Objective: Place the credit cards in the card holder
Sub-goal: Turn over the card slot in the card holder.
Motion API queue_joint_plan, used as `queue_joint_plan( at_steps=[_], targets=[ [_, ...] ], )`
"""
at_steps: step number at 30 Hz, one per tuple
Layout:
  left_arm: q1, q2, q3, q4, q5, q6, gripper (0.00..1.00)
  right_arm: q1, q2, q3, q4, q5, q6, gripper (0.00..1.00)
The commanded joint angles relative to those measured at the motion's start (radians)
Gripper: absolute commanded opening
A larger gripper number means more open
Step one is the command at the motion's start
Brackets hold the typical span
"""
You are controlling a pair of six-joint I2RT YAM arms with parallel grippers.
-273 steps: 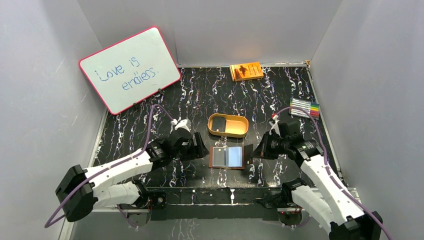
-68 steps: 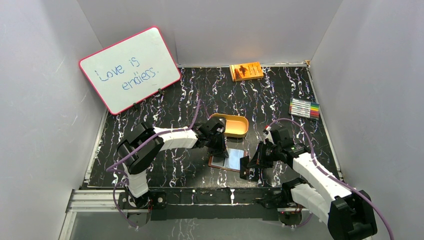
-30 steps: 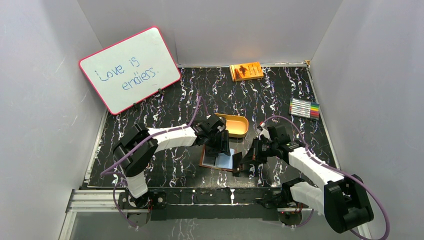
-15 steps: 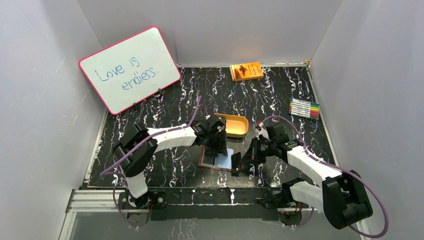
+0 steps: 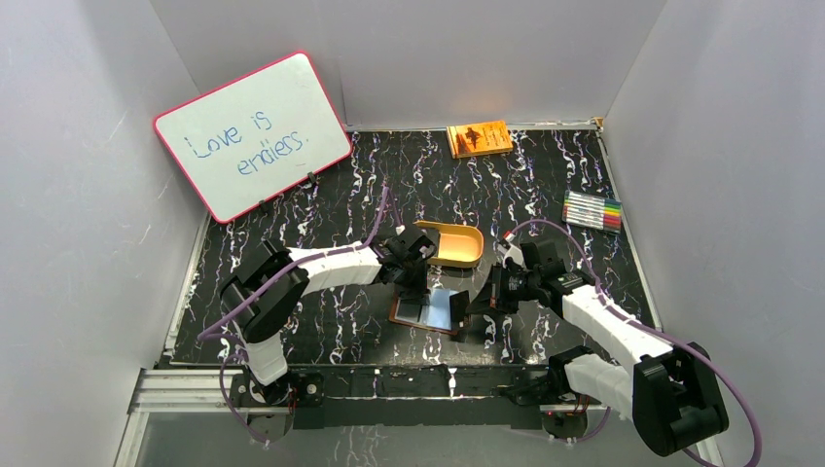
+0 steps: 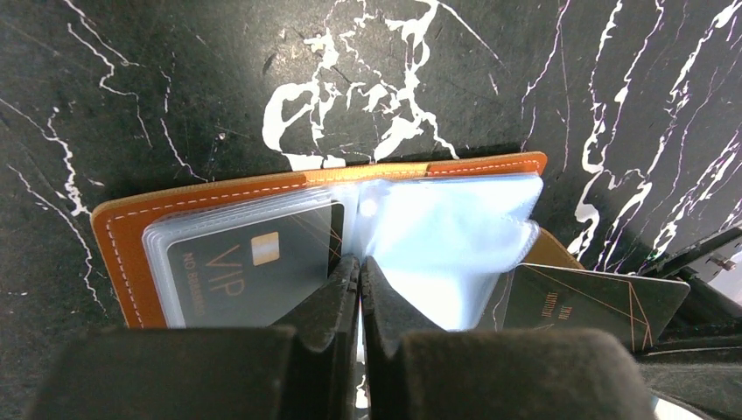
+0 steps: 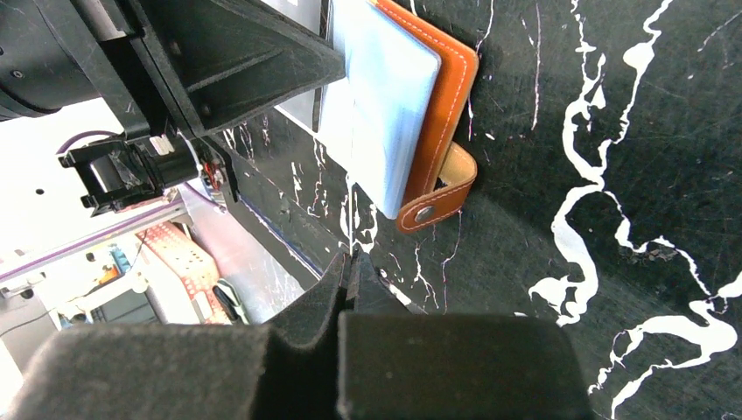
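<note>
While the card holder [image 5: 428,311] lies open near the front middle of the table [image 5: 545,195], 1 dark VIP card [image 6: 249,271] already sits in the clear sleeve of its 9 o'clock half. The pale sleeves of the 3 o'clock half show no card. A 2nd dark card [image 6: 586,302], lined in thin gold, meets those sleeves at the holder's 3 o'clock edge, but I cannot tell whether its corner has entered a pocket. The left gripper [image 6: 360,262], reaching in from 10 o'clock, has its fingers pressed together with the tips down on the holder's fold, pinning it. The right gripper [image 7: 350,258], at 3 o'clock, is pinched on the 2nd card, seen edge-on from its own wrist, with the snap strap [image 7: 437,197] just ahead of it. About 9 s ago both grippers stood off either side of the holder and the tan tray [image 5: 457,255] at 1 o'clock lay flat; now it is still flat. In the last 0.5 s the right gripper has barely moved, keeping the card level with the sleeve mouths. By my reading, 1 card is stowed and the 2nd is at insertion.
</note>
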Motion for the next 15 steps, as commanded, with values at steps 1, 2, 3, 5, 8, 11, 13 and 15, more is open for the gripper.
queue_joint_plan(
  at_steps=[1,2,3,5,8,11,13,15],
  targets=[
    [-0.002,0.044,-0.046,-0.048,-0.051,0.015,0.00,0.003,-0.009,0.039,-0.009,-0.006,-0.009,0.00],
    [-0.002,0.046,-0.047,-0.048,-0.052,0.015,0.00,0.003,-0.003,0.038,-0.012,-0.005,-0.010,0.00],
    [-0.003,0.048,-0.049,-0.047,-0.054,0.015,0.00,0.004,0.004,0.036,-0.014,-0.005,-0.011,0.00],
    [-0.002,0.051,-0.055,-0.045,-0.055,0.012,0.00,0.004,0.016,0.030,-0.025,0.004,-0.012,0.00],
    [-0.003,0.050,-0.064,-0.040,-0.055,0.007,0.00,0.004,0.013,0.016,-0.016,0.010,-0.012,0.00],
    [-0.002,0.049,-0.069,-0.036,-0.055,0.004,0.00,0.003,0.014,0.008,-0.005,0.003,-0.010,0.00],
    [-0.002,0.050,-0.073,-0.034,-0.055,0.004,0.00,0.003,0.018,0.008,-0.004,0.004,-0.013,0.00],
    [-0.002,0.051,-0.073,-0.033,-0.053,0.002,0.00,0.003,0.021,0.008,0.001,0.000,-0.019,0.00]
  ],
)
